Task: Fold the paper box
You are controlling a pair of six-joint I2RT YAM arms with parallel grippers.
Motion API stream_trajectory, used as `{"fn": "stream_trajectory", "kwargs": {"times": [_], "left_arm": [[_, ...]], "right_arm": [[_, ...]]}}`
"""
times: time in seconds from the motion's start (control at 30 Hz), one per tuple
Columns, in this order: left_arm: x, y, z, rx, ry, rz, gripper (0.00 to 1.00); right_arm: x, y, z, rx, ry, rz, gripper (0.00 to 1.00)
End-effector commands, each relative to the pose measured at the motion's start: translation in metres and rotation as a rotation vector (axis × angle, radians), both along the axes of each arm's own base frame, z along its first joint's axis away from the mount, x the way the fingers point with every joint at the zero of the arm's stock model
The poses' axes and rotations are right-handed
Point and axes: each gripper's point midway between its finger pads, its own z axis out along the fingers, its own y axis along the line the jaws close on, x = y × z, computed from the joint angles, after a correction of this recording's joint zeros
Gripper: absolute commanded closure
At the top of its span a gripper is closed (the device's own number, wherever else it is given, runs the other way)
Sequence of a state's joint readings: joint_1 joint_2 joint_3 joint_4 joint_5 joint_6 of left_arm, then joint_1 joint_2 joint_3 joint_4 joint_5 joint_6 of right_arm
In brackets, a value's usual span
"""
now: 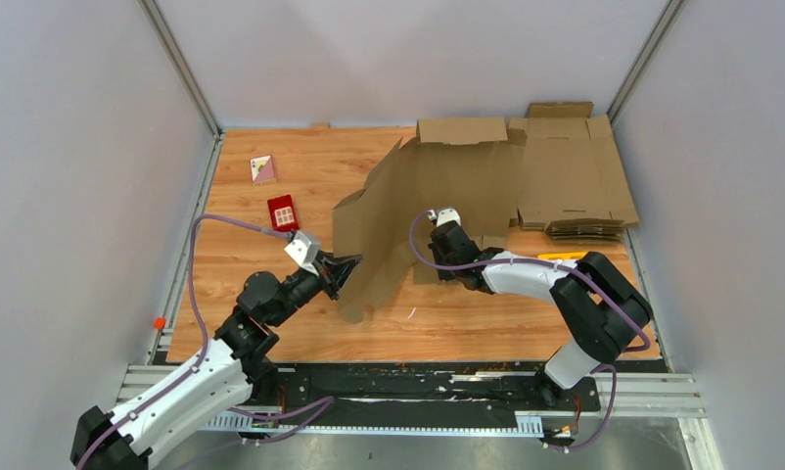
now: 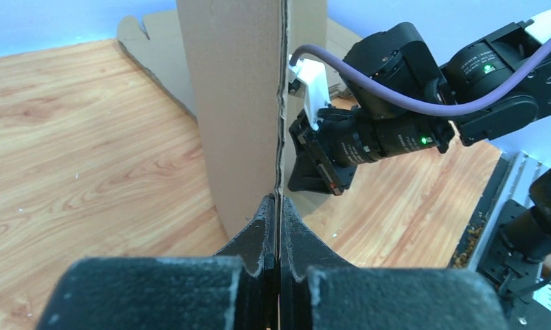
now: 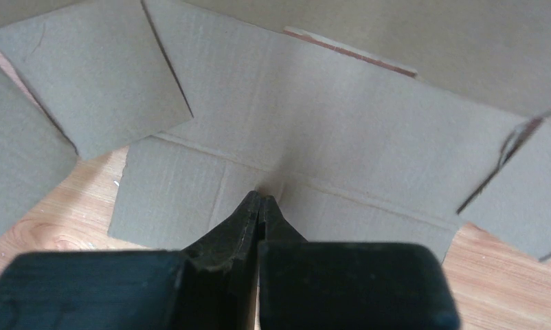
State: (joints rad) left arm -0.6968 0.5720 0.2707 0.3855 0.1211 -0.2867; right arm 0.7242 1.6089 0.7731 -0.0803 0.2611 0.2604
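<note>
My left gripper (image 2: 278, 206) pinches an edge of the paper box (image 1: 447, 186), half-raised on the table (image 1: 242, 245); my right gripper (image 3: 260, 201), clenched empty, seemingly presses its crease; I judge it light, stiff, best held at edges.

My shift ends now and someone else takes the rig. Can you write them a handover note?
Left gripper: shut on a raised edge of the paper box.
Right gripper: shut, tips at a crease inside the box; no grip visible.
Box: one die-cut sheet, partly raised between the arms, flaps loose.
Done: one side lifted.
To do: fold up the walls and flaps, close it.
</note>
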Motion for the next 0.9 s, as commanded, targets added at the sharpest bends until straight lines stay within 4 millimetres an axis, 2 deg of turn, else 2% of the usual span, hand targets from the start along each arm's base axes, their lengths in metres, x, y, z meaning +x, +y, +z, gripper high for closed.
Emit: {"fn": "stream_trajectory", "kwargs": {"times": [0.0,0.17,0.4,0.6,0.7,0.87], "left_arm": [[-0.01,-0.005,0.015,-0.019,0.073,-0.05,1.0],[-0.013,-0.019,0.014,0.0,0.134,-0.116,1.0],[0.003,-0.026,-0.015,0.084,0.14,-0.1,1.0],[0.006,-0.031,-0.018,0.088,0.103,-0.12,1.0],[0.007,-0.03,-0.02,0.107,0.084,-0.115,1.0],[0.013,-0.018,-0.031,0.146,0.047,-0.05,1.0]], "right_arm": [[-0.012,-0.009,-0.016,-0.052,0.061,-0.001,1.0],[-0.013,-0.005,-0.015,-0.034,0.062,0.025,1.0],[-0.018,0.004,-0.008,0.028,0.042,0.074,1.0],[-0.024,0.022,-0.004,0.102,0.052,0.16,1.0],[-0.026,0.021,0.002,0.116,0.038,0.169,1.0],[-0.022,0.017,0.023,0.151,-0.051,0.153,0.91]]}}
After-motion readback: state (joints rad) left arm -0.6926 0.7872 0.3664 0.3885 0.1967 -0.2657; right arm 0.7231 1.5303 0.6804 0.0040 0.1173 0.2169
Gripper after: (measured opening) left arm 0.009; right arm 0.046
